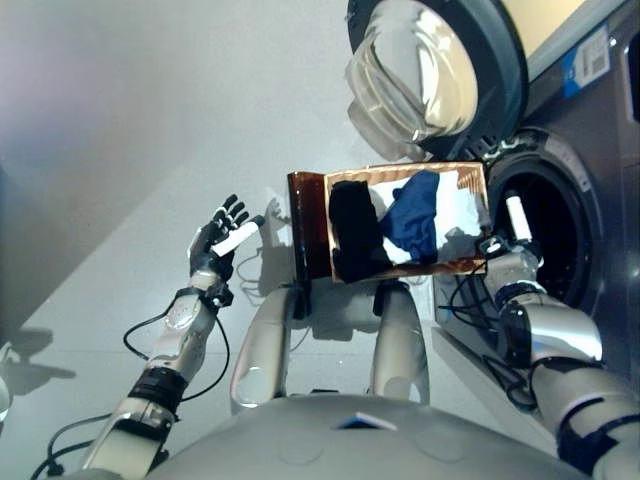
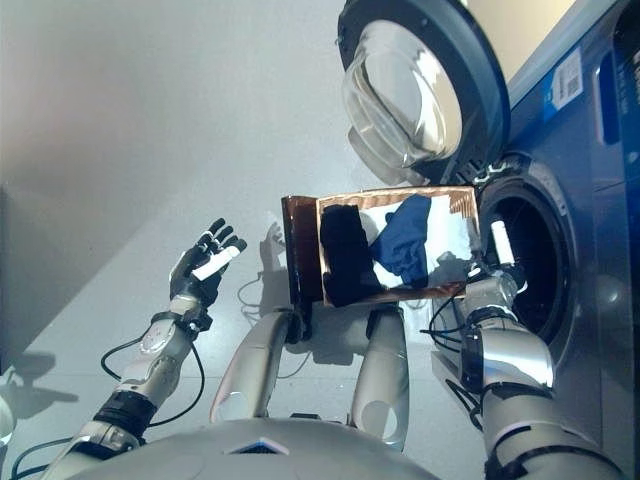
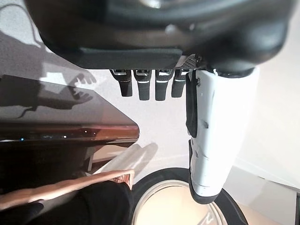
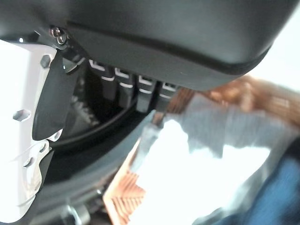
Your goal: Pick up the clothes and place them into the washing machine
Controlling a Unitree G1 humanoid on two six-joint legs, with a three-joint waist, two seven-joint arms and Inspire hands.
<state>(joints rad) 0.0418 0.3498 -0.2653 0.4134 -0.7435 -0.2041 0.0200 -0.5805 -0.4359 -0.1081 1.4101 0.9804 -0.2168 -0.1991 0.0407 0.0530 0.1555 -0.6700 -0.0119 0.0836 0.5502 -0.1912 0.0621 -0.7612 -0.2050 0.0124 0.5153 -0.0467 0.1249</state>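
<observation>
A brown woven basket (image 1: 308, 228) stands in front of me holding a black garment (image 1: 355, 235), a blue garment (image 1: 415, 215) and a white cloth (image 1: 462, 205). The washing machine's dark drum opening (image 1: 555, 230) is just right of it, with the round door (image 1: 430, 70) swung open above. My right hand (image 1: 505, 245) is at the basket's right edge, between basket and drum. Its fingers (image 4: 126, 84) are straight, just short of the white cloth (image 4: 197, 164), holding nothing. My left hand (image 1: 220, 240) hovers open left of the basket, apart from it, its fingers (image 3: 150, 84) straight.
The washing machine's grey front (image 1: 610, 130) fills the right side. Pale grey floor (image 1: 120, 150) stretches to the left and behind the basket. The basket's dark side wall (image 3: 70, 117) and the door's ring (image 3: 173, 197) show past my left hand.
</observation>
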